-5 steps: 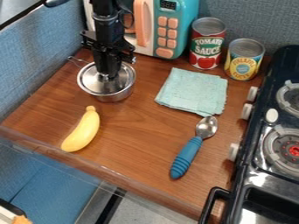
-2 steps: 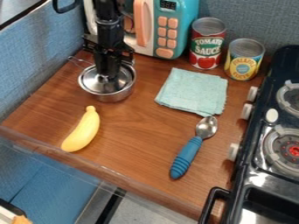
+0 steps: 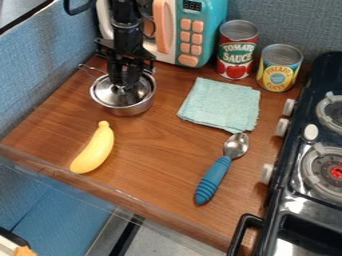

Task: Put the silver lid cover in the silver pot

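Observation:
The black gripper (image 3: 125, 86) hangs down over the silver pot (image 3: 130, 109) at the upper left of the counter, its tips at the middle of the lid. Beneath it the silver lid (image 3: 105, 95) lies within the pot's rim, its left side tilted or level, I cannot tell which. The lid's knob is mostly hidden by the gripper, and whether the gripper holds it cannot be made out. A wire handle points from the pot to the upper left.
A toy microwave (image 3: 194, 35) stands behind the pot, with two cans (image 3: 237, 50) to its right. A folded cloth (image 3: 220, 105) lies right of the pot, a blue-handled spoon (image 3: 215, 179) and a banana (image 3: 94, 149) nearer the front. The stove (image 3: 294, 195) borders the right side.
The gripper has shifted slightly to the right and down, and the lid has settled a little differently within the pot's rim. The pot has barely moved.

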